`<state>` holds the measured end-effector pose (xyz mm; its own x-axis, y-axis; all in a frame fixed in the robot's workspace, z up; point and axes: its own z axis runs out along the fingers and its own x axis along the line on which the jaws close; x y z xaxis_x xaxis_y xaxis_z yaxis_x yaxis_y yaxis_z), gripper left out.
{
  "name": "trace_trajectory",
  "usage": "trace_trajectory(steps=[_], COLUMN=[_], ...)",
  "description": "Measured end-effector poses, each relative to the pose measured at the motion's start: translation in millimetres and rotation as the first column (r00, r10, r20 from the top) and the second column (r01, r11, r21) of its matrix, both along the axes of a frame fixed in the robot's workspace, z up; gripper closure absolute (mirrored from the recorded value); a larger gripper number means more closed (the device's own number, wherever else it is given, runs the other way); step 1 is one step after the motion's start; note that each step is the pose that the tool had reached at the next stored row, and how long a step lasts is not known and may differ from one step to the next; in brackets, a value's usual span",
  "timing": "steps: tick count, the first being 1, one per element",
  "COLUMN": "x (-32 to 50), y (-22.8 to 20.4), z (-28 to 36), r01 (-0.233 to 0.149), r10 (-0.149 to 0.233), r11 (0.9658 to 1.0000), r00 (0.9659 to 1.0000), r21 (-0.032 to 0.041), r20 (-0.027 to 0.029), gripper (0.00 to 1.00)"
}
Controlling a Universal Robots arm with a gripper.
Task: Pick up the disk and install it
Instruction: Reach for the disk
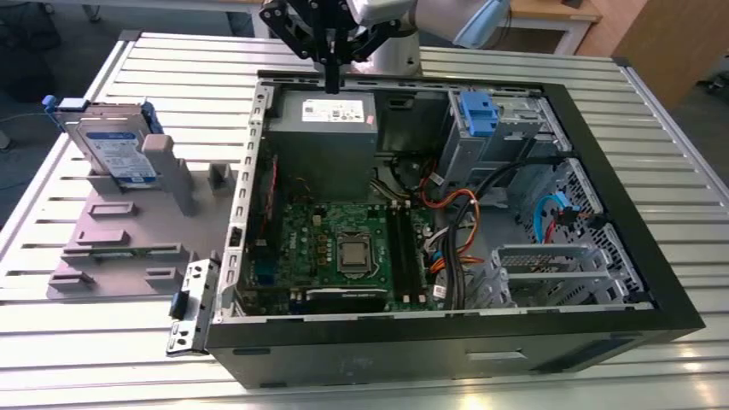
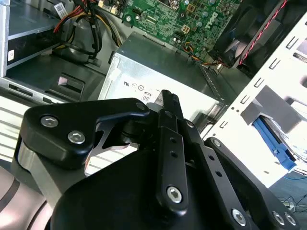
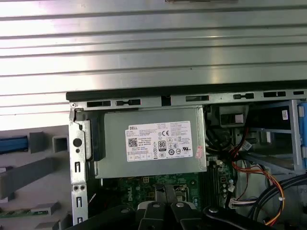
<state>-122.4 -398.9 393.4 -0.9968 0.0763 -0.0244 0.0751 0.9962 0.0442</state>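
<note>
One flat silver hard drive in a blue plastic carrier [image 1: 114, 149] stands on edge in a grey slotted holder [image 1: 125, 231] at the exterior view's left. Well apart, my black gripper [image 1: 331, 83] hangs closed and empty over the grey boxy power supply [image 1: 324, 128]. Drive looks stiff, dense, shock-sensitive; I'd grip its carrier edges.

- The claw [image 1: 333, 83] hangs at the far side of the scene and points straight down.
- Its two black fingers [image 2: 166, 101] are pressed together, with nothing between them.
- The black links [image 1: 294, 26] above the fingers spread out wide.
- The grey arm [image 1: 393, 13] sits above the claw, with a pale blue joint [image 1: 481, 21] toward the exterior view's right.
</note>
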Motion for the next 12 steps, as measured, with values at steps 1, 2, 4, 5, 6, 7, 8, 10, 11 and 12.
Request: trace_trajectory(steps=[1, 2, 4, 5, 6, 7, 8, 10, 11, 12], x=[0.0, -0.2, -2.5, -3.8, -4.8, -5.8, -6.4, -7.8, -8.4, -9.1], y=[0.0, -0.1, -0.1, -0.1, -0.1, 0.0, 0.0, 0.0, 0.0, 0.0], z=[-0.1, -0.2, -0.3, -0.3, -0.3, -0.3, -0.3, -0.3, -0.4, -0.4], r01=[0.000, 0.000, 0.000, 0.000, 0.000, 0.000, 0.000, 0.000, 0.000, 0.000], r10=[0.000, 0.000, 0.000, 0.000, 0.000, 0.000, 0.000, 0.000, 0.000, 0.000], r11=[1.0000, 1.0000, 1.0000, 1.0000, 1.0000, 1.0000, 1.0000, 1.0000, 1.0000, 1.0000], r00=[1.0000, 1.0000, 1.0000, 1.0000, 1.0000, 1.0000, 1.0000, 1.0000, 1.0000, 1.0000], r21=[0.0001, 0.0001, 0.0002, 0.0001, 0.0001, 0.0001, 0.0002, 0.0001, 0.0002, 0.0001], r20=[0.0000, 0.0000, 0.0001, 0.0002, 0.0001, 0.0002, 0.0003, 0.0002, 0.0003, 0.0002], gripper=[0.89, 0.89, 0.89, 0.89, 0.89, 0.89, 0.89, 0.89, 0.89, 0.89])
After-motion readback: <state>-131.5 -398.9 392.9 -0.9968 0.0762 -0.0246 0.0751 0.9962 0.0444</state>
